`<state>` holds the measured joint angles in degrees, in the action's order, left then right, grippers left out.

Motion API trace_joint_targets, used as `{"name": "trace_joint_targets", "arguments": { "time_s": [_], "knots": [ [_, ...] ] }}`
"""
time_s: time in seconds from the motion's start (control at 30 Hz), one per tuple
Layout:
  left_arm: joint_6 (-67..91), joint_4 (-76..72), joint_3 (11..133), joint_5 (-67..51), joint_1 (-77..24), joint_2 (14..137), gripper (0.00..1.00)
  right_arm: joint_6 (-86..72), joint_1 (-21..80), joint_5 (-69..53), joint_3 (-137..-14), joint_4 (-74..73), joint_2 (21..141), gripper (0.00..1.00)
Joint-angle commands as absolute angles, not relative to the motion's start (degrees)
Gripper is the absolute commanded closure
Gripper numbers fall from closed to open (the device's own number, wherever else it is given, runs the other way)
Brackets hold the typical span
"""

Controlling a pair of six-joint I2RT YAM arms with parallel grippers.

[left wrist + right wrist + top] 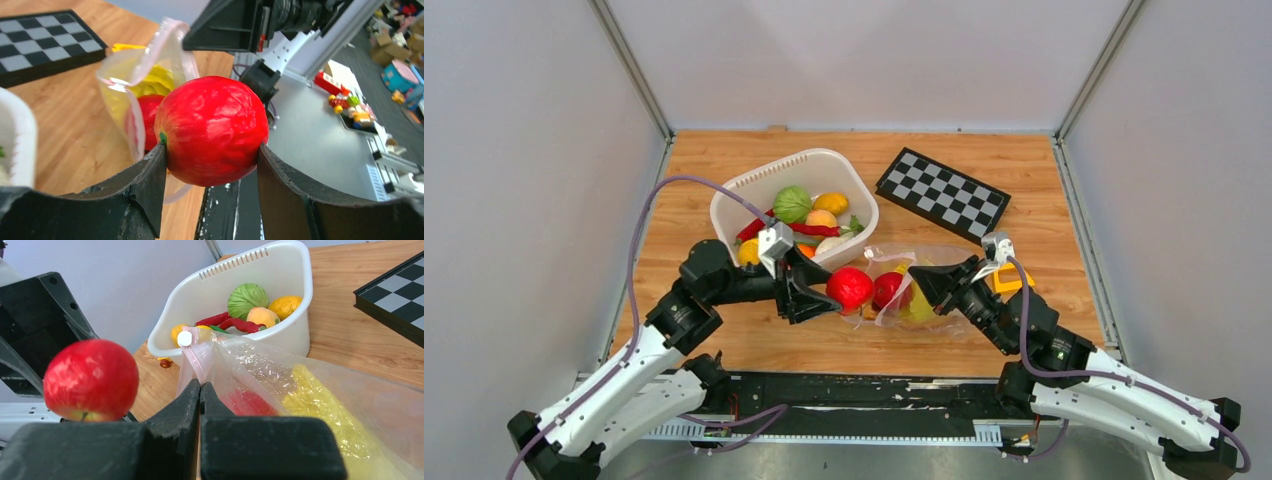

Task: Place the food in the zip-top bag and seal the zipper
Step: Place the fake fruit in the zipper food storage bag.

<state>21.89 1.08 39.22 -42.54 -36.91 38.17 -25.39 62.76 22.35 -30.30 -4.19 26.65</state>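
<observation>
Red apple (212,131): 1 pc, food item, gripped side to side by L jaws, clenched on it w/ both pads against its skin. Position: just left of the bag mouth, outside it, not touching the plastic.

Zip-top bag (946,256): clear, crinkly, held up by R jaws right of centre, mouth facing left twd the apple. Mouth gapes open; upper lip lifted. R jaws clenched on that lip, tips pressed together w/ the plastic pinched btwn them.

Zipper (194,364): thin pink strip along the mouth edge, running down into the R jaws' pinch; unsealed where visible. Small white round tab (184,338) at its upper end.

Bag contents: 1 yellow ridged piece (315,395), deeper in; 1 red piece (250,402), nearer the mouth. Shapes blurred by plastic, type cannot tell.

White basket (726,215): slotted rim, stands on bench behind and left of the bag, near it. Contents: green cabbage (791,203); yellow fruit (831,203); pale orange fruit (821,219); red chillies (225,322), lying across the middle; orange-yellow fruit (748,250) at the near wall, partly hidden by L arm. Some green bits also, unclear.

Checkerboard (944,192): black/white, flat on bench, behind the bag, right of the basket, apart from both.

Bench (724,160): wood-grain top.
</observation>
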Motion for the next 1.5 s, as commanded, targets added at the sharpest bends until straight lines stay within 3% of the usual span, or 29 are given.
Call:
{"name": "trace_joint_targets", "arguments": {
  "time_s": [0.0, 0.4, 0.7, 0.97, 1.2, 1.47],
  "knots": [
    [16.1, 3.71, 42.7, -36.59, -42.99, 42.33, 0.63, -26.72, 62.8, 22.23, -30.59, -0.52, 26.72, 1.0],
    [18.5, -4.85, 41.25, -17.02, -50.26, 49.47, 0.66, -23.83, 62.84, 10.71, -31.81, 3.42, 28.05, 1.0],
    [18.2, -9.3, 42.82, -15.45, -53.5, 57.01, 0.65, -22.71, 62.84, 5.28, -33.02, 6.05, 31.33, 1.0],
    [20.98, -18.6, 38.84, -6.79, -56.61, 58.73, 0.63, -24.59, 62.84, 4.42, -31.37, 11.11, 30.15, 1.0],
    [22.5, -23.69, 38.43, -1.42, -58.52, 61.77, 0.54, -26.24, 62.84, 6.09, -29.56, 12.68, 27.02, 1.0],
    [23.16, -27.14, 38.82, 0.5, -59.48, 64.51, 0.32, -28.85, 62.84, 10.28, -25.76, 14.8, 20.84, 1.0]
  ]
}}
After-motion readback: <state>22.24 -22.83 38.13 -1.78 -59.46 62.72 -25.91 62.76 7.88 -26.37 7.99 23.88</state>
